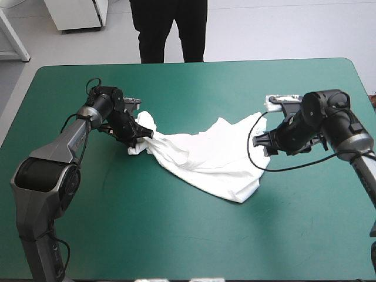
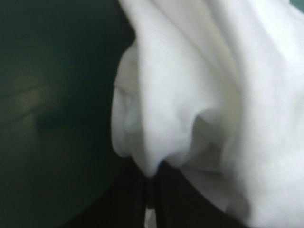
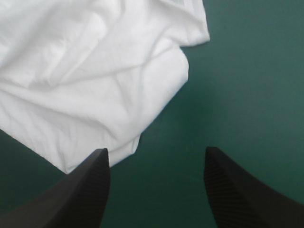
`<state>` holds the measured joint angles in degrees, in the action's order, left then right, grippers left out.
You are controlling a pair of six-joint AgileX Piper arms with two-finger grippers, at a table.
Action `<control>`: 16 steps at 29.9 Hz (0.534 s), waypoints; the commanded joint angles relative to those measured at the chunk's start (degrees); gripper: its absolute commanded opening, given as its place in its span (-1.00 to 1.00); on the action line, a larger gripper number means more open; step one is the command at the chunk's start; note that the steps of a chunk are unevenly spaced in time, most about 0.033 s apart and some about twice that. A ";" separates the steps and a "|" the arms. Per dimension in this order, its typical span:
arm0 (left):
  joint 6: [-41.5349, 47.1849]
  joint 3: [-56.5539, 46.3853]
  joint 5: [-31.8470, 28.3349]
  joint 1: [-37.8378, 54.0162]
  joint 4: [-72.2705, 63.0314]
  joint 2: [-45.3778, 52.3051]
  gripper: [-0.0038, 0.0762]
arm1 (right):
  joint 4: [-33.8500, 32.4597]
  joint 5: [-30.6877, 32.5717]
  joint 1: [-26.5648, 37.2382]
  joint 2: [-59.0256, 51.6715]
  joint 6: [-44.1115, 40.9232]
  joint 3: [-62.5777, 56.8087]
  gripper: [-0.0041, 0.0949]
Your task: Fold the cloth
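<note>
T-shirt [image 1: 205, 158] lies crumpled mid-bench [image 1: 176, 235]. My L claw [image 1: 141, 136] is pinched on a bunched wad at its left end. R claw [image 3: 156, 185] gapes wide over bare bench just beside the other edge. Risks: L prob. holds several layers, so a pull drags the heap w/o spreading it; R closing here grabs nothing.

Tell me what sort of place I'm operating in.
Probably a robot test bench, not a home: a table with a teal-green cover, one crumpled white short-sleeved T-shirt, and the black-fingered left gripper and right gripper at it.
</note>
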<state>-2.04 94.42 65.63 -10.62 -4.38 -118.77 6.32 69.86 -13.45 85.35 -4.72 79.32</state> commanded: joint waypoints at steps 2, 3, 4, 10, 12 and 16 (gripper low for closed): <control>0.33 -0.91 0.49 -0.21 0.68 -0.87 -0.93 | -0.70 -6.67 -4.54 -4.15 -2.17 -5.71 0.20; 0.33 -0.91 0.49 -0.21 0.68 -0.78 -0.93 | -1.49 -7.60 -6.48 -4.15 -3.71 -6.75 0.20; 0.33 -0.91 0.49 -0.21 0.68 -0.53 -0.93 | -2.29 -8.79 -8.45 -4.15 -4.90 -7.72 0.20; 0.33 -0.91 0.49 -0.21 0.68 0.07 -0.93 | -6.32 -15.12 -15.30 -2.40 -11.99 -12.88 0.20; 0.33 -0.91 0.49 -0.21 0.68 0.35 -0.93 | -6.32 -16.32 -15.30 -1.95 -12.73 -14.75 0.20; 0.33 -0.91 0.28 -0.21 0.68 0.98 -0.93 | -7.76 -17.91 -15.30 -0.97 -13.58 -17.56 0.20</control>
<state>-2.04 94.36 65.50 -10.62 -4.38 -118.25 0.00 54.60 -28.68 85.69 -17.67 61.94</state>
